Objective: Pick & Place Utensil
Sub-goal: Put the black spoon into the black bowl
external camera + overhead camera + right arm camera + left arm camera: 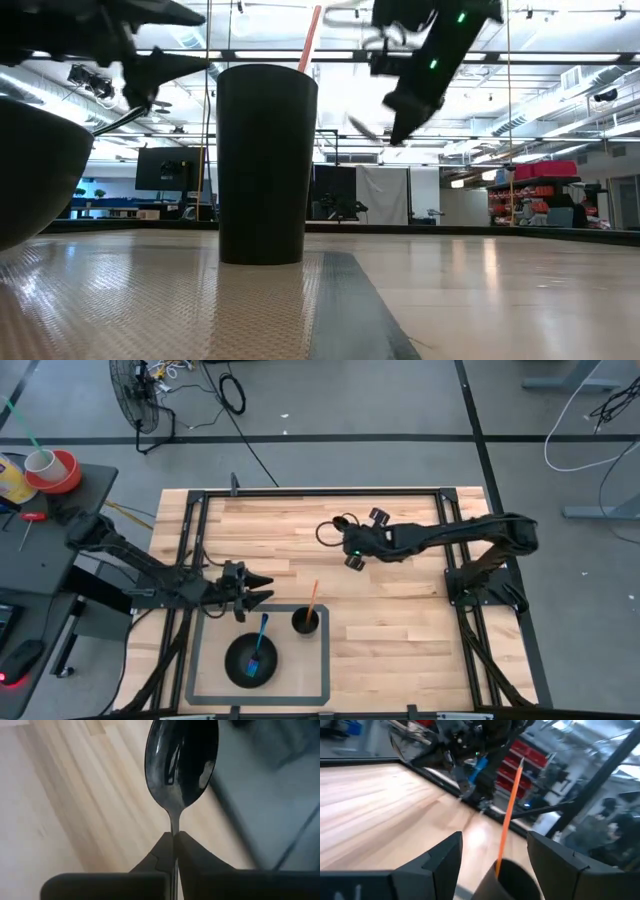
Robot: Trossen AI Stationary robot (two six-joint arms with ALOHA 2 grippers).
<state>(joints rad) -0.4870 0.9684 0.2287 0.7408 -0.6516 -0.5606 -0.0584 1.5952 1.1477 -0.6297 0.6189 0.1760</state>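
Near the centre of the high view, slightly right and above the middle, the right gripper (352, 557) hangs over bare wood, its fingers pinched tight on the neck of a shiny dark metal spoon (181, 762), whose bowl juts forward past the fingertips in the right wrist view. This looks like the carrying step: the spoon is lifted and not yet delivered. Lower in the frame, left of centre, a see-through rectangular mat (322, 660) with a grey border holds a tall black cup (306, 622) with an orange stick-like utensil (312, 598) leaning in it, and a round black bowl (251, 661) containing a blue utensil (260, 638). The next move probably calls for bringing the spoon leftward and handing it over to the left gripper. The left gripper (262, 592), fingers spread wide and holding nothing, sits just left of the cup and close to it, free to take the spoon; the orange stick narrows the cup's mouth.
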